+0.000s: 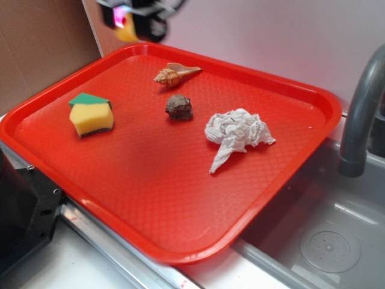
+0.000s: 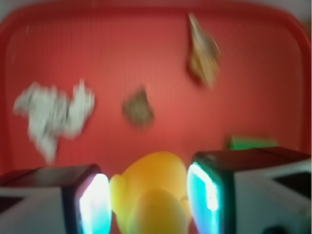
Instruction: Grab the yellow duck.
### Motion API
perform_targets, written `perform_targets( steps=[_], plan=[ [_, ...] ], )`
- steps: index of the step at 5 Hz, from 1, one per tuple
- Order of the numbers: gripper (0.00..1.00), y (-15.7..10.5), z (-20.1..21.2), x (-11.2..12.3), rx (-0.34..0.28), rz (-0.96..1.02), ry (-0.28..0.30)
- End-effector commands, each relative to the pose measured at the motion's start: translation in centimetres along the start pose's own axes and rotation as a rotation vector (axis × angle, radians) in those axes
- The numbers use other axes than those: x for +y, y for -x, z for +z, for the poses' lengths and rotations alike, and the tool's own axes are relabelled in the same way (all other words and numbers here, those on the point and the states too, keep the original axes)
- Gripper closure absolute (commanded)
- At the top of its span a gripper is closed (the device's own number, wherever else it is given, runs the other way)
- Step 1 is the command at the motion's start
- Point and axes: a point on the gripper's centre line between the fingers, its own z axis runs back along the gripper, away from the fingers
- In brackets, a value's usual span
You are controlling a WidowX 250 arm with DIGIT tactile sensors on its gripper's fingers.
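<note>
The yellow duck (image 2: 153, 192) fills the gap between my two fingers in the blurred wrist view, pressed on both sides by the pads (image 2: 95, 204). My gripper (image 2: 148, 200) is shut on it. In the exterior view the gripper (image 1: 129, 21) hangs high above the tray's far left corner, and a bit of the yellow duck (image 1: 126, 33) shows under it, lifted off the tray.
On the red tray (image 1: 180, 198) lie a yellow-and-green sponge (image 1: 90, 114), a seashell (image 1: 174, 74), a dark brown lump (image 1: 179, 107) and a crumpled white paper (image 1: 236, 133). A grey faucet (image 1: 361, 114) and a sink (image 1: 325, 241) are to the right. A cardboard wall stands at the left.
</note>
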Motion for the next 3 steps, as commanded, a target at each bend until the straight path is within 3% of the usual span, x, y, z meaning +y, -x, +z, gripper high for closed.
perform_targets(
  steps=[1,2,3],
  plan=[
    [1.0,4.12,4.92,0.28,-0.164,0.015,0.002],
    [1.0,4.39,5.12,0.73,-0.211,0.002,0.009],
    [1.0,3.73,4.71,0.57,-0.194,0.0,-0.006]
  ],
)
